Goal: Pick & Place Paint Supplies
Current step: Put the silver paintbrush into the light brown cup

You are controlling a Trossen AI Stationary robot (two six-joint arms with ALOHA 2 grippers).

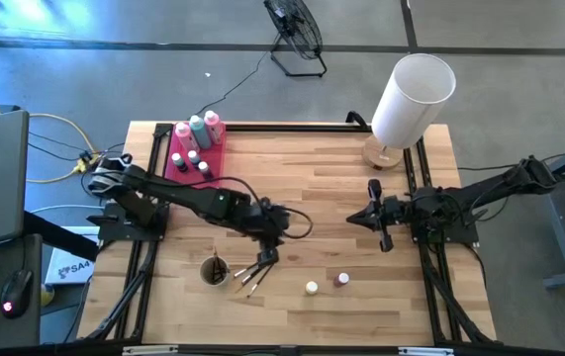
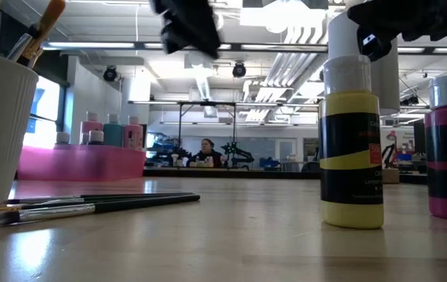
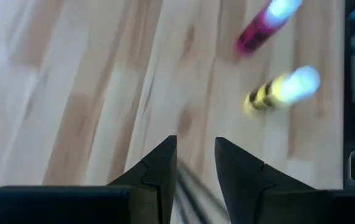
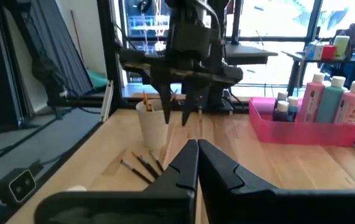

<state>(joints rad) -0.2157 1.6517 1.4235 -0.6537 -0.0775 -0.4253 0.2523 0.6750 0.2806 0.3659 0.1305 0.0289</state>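
- Three thin dark-handled brushes point(image 1: 254, 276) lie flat on the pale wooden plank surface point(image 1: 331, 198), side by side, long axes slanting from the front edge up toward the left claw, bristle tips nearest the front.
- Just beside them stands a ribbed white cup point(image 1: 214, 270), upright, with more brush handles sticking out of it.
- Two tiny paint pots stand upright to the right: a yellow-bodied white-capped one point(image 1: 311, 288) and a magenta one point(image 1: 342, 280), near each other.
- Pink and teal squeeze bottles point(image 1: 197, 131) stand upright in the pink rectangular plastic tray point(image 1: 220, 158) at the back left.
- Left claw point(image 1: 268, 256) hovers over the brush handles, fingers point(image 3: 158, 171) parted, grasping nothing.
- Right claw point(image 1: 375, 185) waits at the right, clenched and empty.
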